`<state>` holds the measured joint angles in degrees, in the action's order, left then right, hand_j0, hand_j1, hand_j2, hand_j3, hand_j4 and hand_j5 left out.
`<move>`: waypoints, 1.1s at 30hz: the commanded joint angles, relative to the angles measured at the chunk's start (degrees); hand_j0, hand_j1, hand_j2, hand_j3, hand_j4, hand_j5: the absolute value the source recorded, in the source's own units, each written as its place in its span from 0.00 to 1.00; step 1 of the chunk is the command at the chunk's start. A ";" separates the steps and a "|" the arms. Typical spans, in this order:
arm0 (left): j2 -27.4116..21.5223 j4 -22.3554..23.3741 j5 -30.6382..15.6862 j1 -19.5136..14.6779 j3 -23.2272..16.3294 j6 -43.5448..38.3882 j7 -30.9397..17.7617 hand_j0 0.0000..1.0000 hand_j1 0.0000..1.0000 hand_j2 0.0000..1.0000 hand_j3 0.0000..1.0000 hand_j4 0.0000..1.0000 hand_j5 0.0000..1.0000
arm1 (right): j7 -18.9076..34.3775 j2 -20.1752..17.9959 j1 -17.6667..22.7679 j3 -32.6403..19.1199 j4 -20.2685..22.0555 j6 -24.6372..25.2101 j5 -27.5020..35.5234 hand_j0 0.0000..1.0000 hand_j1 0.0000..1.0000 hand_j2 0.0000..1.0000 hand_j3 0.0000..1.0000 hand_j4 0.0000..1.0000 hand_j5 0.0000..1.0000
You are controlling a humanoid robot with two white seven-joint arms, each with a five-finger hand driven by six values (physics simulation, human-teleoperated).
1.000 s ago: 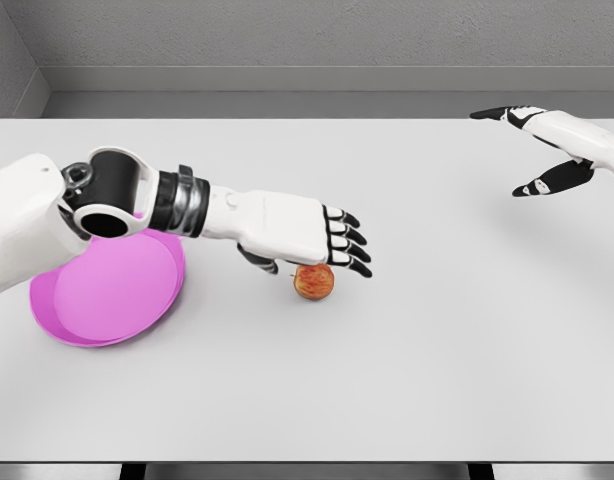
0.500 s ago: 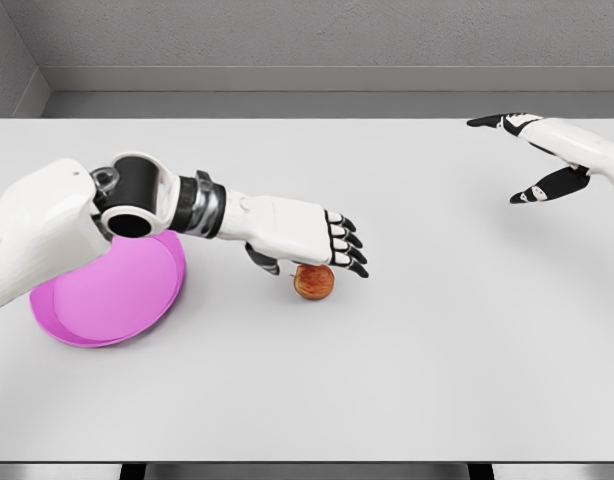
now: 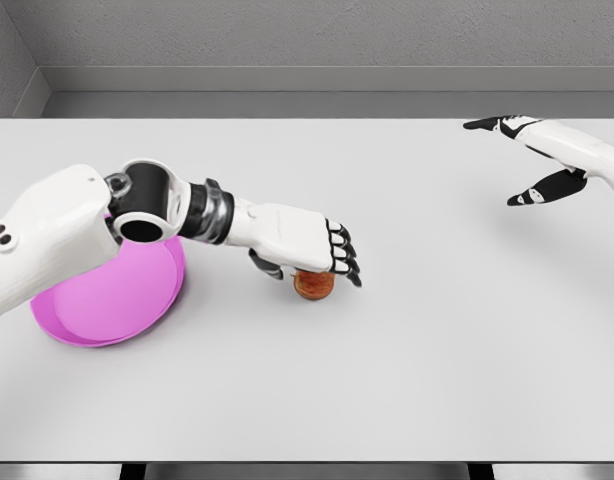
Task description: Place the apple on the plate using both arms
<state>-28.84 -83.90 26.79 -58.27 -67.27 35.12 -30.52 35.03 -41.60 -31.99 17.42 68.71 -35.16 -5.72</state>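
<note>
Left hand point(image 3: 309, 252), fingers arched over the apple point(image 3: 313, 285) beneath its palm; contact seems partial. Next we close, then carry back toward the plate point(image 3: 97, 300).

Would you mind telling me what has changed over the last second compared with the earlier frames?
The left hand has lowered onto the apple, its fingers now curling over the top and hiding more of it; a closed grasp cannot be confirmed. The right hand drifted slightly left, still open. The apple, the pink plate and the table stayed put.
</note>
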 commanded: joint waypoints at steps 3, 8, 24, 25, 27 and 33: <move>1.77 2.25 0.54 0.09 0.04 -0.12 0.02 0.93 0.93 0.93 0.93 0.93 0.93 | -0.03 0.03 0.00 -0.02 0.02 0.16 0.44 1.00 1.00 1.00 1.00 1.00 1.00; 1.77 2.08 0.63 0.09 -1.02 -0.12 0.11 0.93 0.93 0.93 0.93 0.93 0.93 | -0.03 0.12 -0.09 -0.02 0.02 0.16 0.44 1.00 1.00 1.00 1.00 1.00 1.00; 1.77 1.99 0.63 0.09 -1.98 -0.12 0.11 0.81 0.81 0.81 0.81 0.81 0.81 | -0.03 0.12 -0.09 0.07 0.11 0.16 0.44 1.00 1.00 1.00 1.00 1.00 1.00; 1.85 1.99 0.63 0.09 -1.98 -0.12 0.11 0.80 0.80 0.80 0.80 0.80 0.80 | -0.03 0.12 -0.09 -0.02 0.11 0.16 0.44 1.00 1.00 1.00 1.00 1.00 1.00; 1.77 1.99 0.72 0.09 -1.98 -0.12 0.11 0.80 0.80 0.80 0.80 0.80 0.80 | -0.03 0.12 -0.44 -0.02 0.11 0.16 0.44 1.00 1.00 1.00 1.00 1.00 1.00; 1.68 2.08 0.72 0.09 -2.07 -0.12 0.10 0.73 0.73 0.73 0.73 0.73 0.73 | -0.03 0.30 -0.35 0.07 0.11 0.16 0.53 1.00 1.00 1.00 1.00 1.00 1.00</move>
<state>-27.13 -81.84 27.69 -58.10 -69.31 35.10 -30.49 35.03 -41.32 -32.52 17.48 68.79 -35.16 -5.70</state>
